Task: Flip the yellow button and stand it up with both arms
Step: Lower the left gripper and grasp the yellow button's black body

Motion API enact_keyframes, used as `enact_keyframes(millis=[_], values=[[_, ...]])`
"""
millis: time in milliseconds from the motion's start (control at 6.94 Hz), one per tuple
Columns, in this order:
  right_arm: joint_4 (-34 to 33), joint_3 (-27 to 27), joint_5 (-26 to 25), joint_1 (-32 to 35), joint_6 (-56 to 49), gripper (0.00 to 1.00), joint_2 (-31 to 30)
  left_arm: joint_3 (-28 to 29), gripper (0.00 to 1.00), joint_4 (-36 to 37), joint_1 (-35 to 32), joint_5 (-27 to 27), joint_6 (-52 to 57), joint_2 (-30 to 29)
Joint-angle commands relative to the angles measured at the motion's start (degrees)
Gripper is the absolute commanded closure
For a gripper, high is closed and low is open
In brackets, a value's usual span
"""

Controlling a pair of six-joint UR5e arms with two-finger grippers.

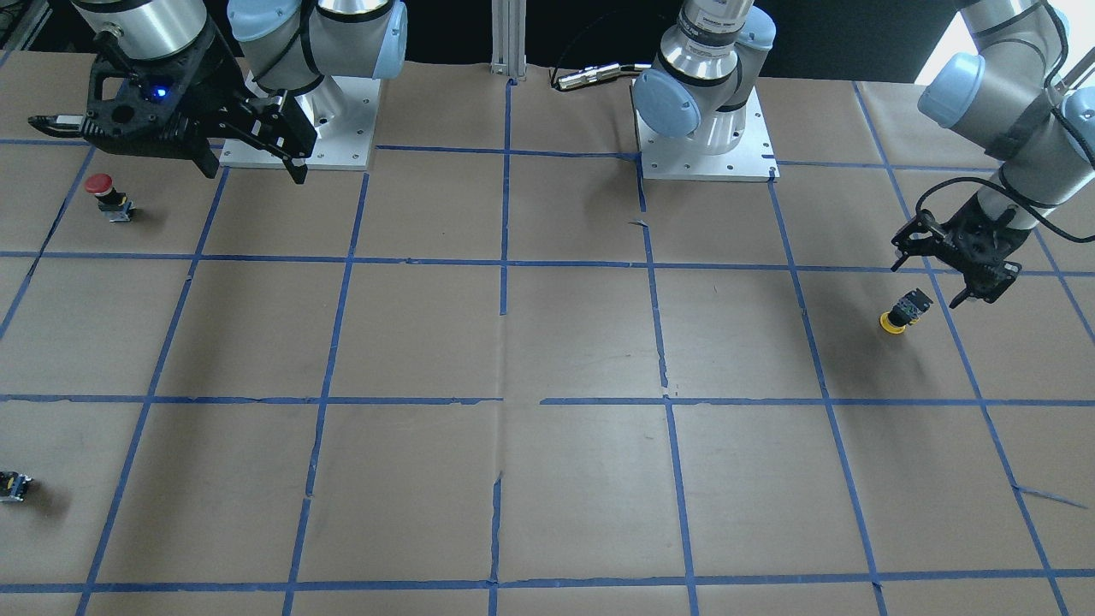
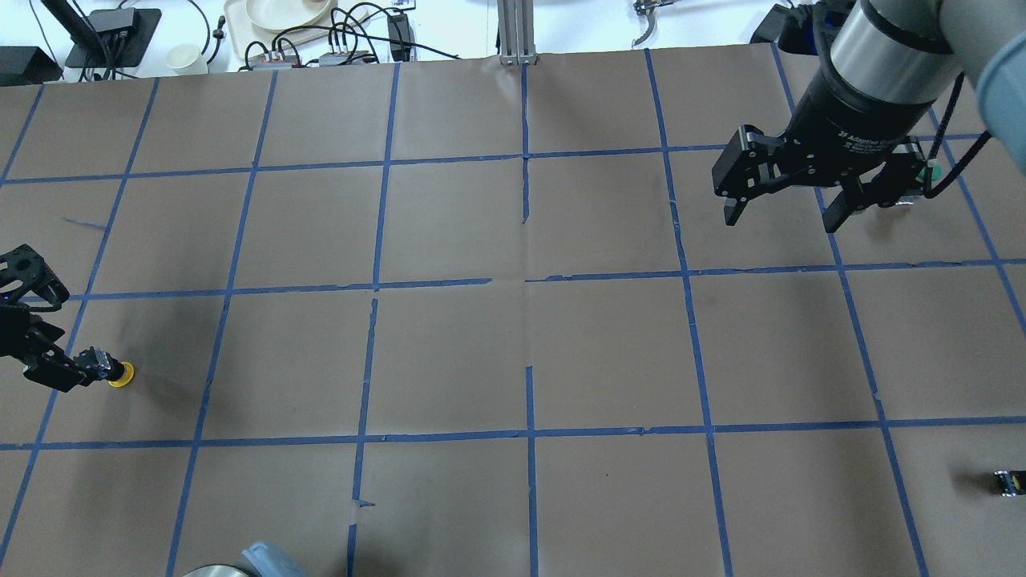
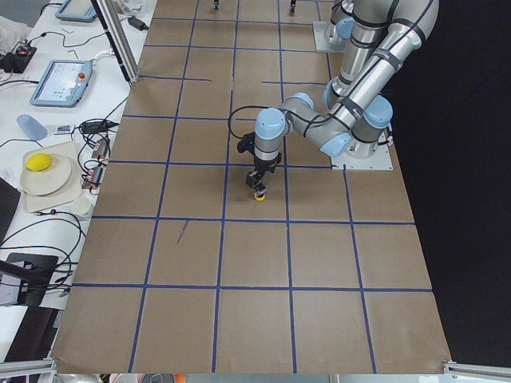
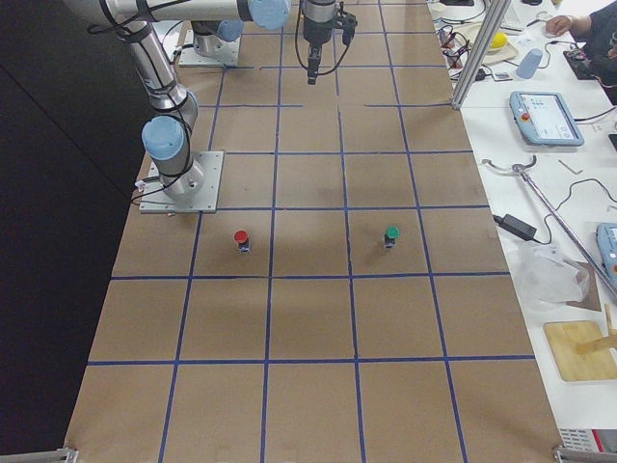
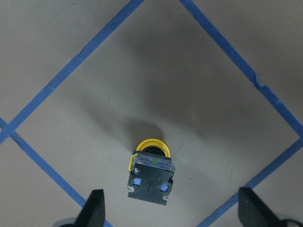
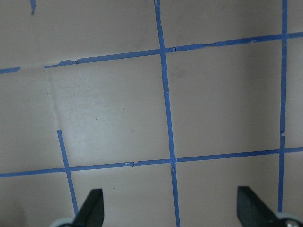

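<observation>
The yellow button (image 1: 902, 312) rests upside down near the table's left end, yellow cap on the paper and grey base uppermost. It also shows in the overhead view (image 2: 111, 370), the exterior left view (image 3: 259, 192) and the left wrist view (image 5: 151, 174). My left gripper (image 1: 928, 281) is open and hovers well above the button and slightly to one side, its fingers not yet around the base. My right gripper (image 2: 781, 220) is open and empty, high above the table's right half (image 1: 255, 171); its wrist view (image 6: 171, 210) shows only bare paper.
A red-capped button (image 1: 107, 195) stands upright near the right arm's base plate (image 1: 342, 128). A green-capped button (image 4: 390, 234) stands further out. A small dark object (image 1: 13, 486) lies at the front view's left edge. Blue tape lines grid the brown paper.
</observation>
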Motion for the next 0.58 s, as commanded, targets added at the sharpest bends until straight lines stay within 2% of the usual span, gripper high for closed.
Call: enact_keyframes(millis=[0, 432], values=[[0.1, 0.0, 0.0, 0.1, 0.1, 0.00, 0.0, -0.2, 0.01, 4.1, 0.1, -1.6, 1.1, -3.5], [0.3, -0.1, -0.1, 0.1, 0.0, 0.00, 0.0, -0.5, 0.08, 3.6, 0.2, -1.4, 2.0, -3.6]])
